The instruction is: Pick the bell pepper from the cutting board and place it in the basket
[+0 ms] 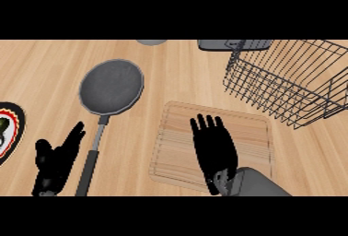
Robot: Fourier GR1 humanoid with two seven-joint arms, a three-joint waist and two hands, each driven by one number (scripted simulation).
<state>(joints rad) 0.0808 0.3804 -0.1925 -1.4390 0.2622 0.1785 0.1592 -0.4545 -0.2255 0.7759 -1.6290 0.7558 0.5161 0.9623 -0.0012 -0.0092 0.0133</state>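
Right hand (214,147) hovers flat over the cutting board (255,133), fingers straight and apart, no bell pepper showing there, wire basket (285,78) waiting at the counter's far-right corner.

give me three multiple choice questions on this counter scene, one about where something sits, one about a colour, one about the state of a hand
1. Where is the wire basket relative to the cutting board?
A. up and to the right of it
B. directly to its left
C. on top of it

2. What colour is the frying pan?
A. red
B. dark grey
C. white

3. How is the right robot hand?
A. curled round the pan handle
B. inside the basket
C. fingers straight, over the cutting board

Answers:
1. A: the basket sits in the view's upper right corner, beyond the board's far right corner.
2. B: the pan and its handle are dark grey against the pale wooden counter.
3. C: its fingers point straight away from the robot, spread over the board, and no bell pepper shows in it.
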